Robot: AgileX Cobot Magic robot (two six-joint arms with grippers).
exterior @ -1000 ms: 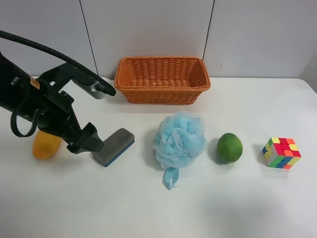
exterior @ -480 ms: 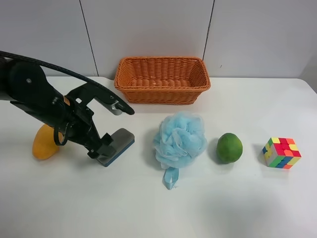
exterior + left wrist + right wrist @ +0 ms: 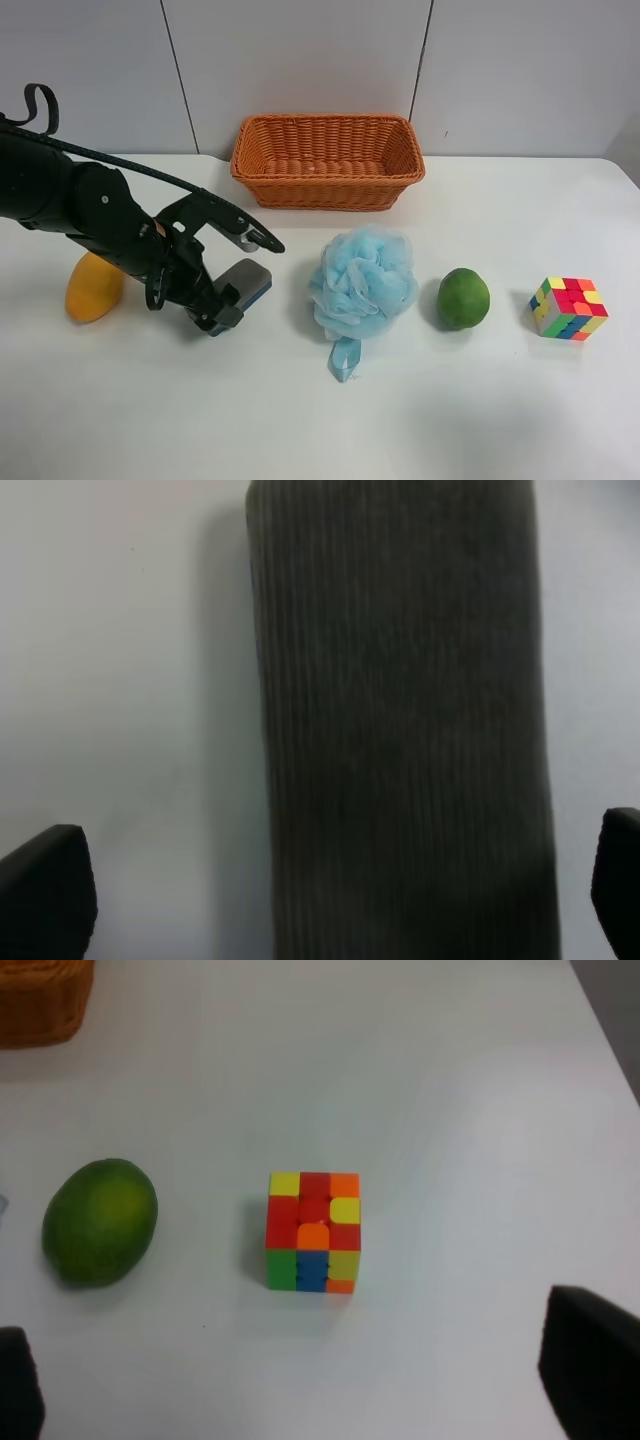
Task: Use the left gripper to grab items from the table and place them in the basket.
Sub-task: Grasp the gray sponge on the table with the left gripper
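The white table [image 3: 480, 420] carries everything, and at its far edge stands the basket [image 3: 328, 190], whose woven inside shows nothing in it. The arm at the exterior high view's left bears the left gripper [image 3: 250, 282], low over the table with its fingers [image 3: 45, 890] spread wide and holding nothing. The right gripper [image 3: 305, 1380] hangs likewise open and empty, well apart from this work. The blue pouf [image 3: 362, 280] lies just beyond, the mango [image 3: 93, 290] behind the arm. The eraser [image 3: 400, 720] lies flat directly between the left fingers, its long axis running across the line from finger to finger, so they face its long sides. It sits nearer one finger than the other, with bare table on both sides. Closing should catch its narrow width. The green fruit [image 3: 463, 297] and the puzzle cube [image 3: 568, 308] lie farther off.
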